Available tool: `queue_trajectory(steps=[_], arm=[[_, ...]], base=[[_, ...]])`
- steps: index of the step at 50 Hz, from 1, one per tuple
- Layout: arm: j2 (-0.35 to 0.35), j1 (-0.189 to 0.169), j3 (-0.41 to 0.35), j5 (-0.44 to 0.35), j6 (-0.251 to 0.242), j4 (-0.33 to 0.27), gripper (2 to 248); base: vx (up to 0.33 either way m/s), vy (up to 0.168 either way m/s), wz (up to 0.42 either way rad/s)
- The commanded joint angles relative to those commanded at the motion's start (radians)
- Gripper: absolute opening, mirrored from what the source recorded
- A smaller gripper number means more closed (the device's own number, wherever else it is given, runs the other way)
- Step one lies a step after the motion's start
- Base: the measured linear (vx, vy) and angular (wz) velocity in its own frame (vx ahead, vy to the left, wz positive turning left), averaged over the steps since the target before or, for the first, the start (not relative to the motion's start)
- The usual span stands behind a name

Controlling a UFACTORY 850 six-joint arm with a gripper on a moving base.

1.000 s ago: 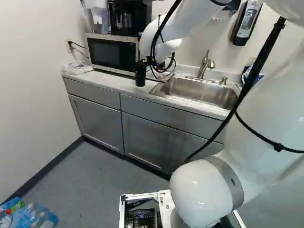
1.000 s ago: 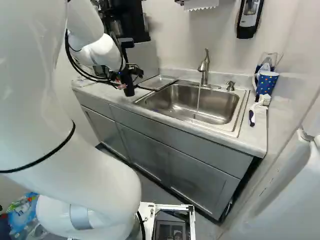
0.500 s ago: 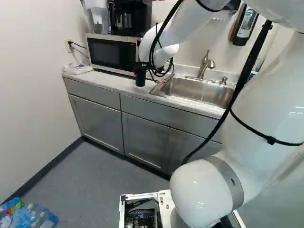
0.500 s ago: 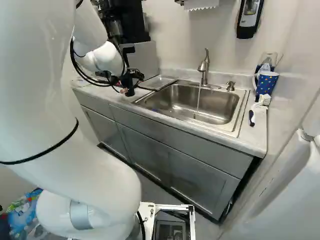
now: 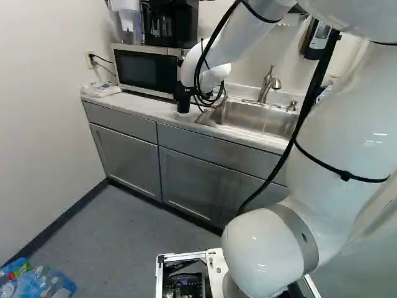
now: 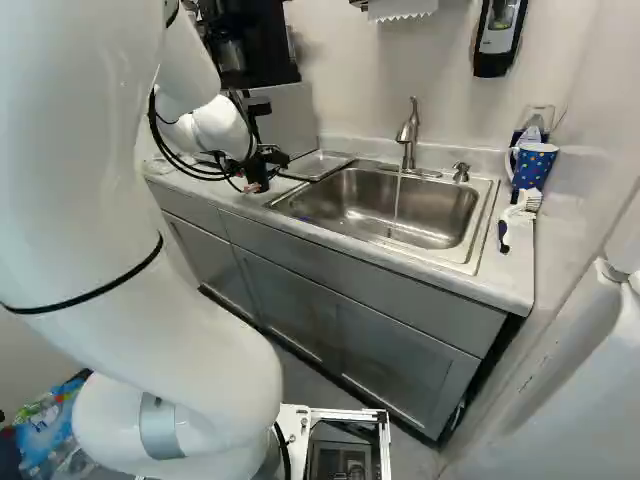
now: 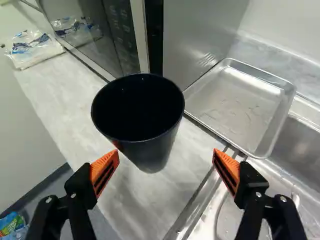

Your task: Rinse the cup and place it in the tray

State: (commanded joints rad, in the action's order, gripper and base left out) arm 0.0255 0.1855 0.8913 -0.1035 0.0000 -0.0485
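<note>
Pale counter [image 5: 139, 107] (grey cabinets [image 5: 124, 160] below) with tray [image 7: 237, 107], white wall [image 6: 440, 95] behind.

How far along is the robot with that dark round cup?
Water already runs from the silver metal faucet. Nothing is in hand: the black two-finger gripper is open, near the dark round cup on the pale counter. Left, I think: grab it, rinse it (I can't tell if it's rinsed), and put it in the shiny metal tray.
</note>
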Motion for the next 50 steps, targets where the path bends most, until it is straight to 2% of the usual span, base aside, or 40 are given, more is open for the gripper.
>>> queue_trajectory(steps=[19, 41, 50], arm=[[0.002, 0.005, 0.002, -0.056, 0.0, -0.016, 247], [0.023, 0.06, 0.024, -0.056, 0.0, -0.016, 247], [0.023, 0.06, 0.024, -0.056, 0.0, -0.016, 247]], base=[[0.0, 0.0, 0.0], [0.0, 0.0, 0.0], [0.0, 0.0, 0.0]])
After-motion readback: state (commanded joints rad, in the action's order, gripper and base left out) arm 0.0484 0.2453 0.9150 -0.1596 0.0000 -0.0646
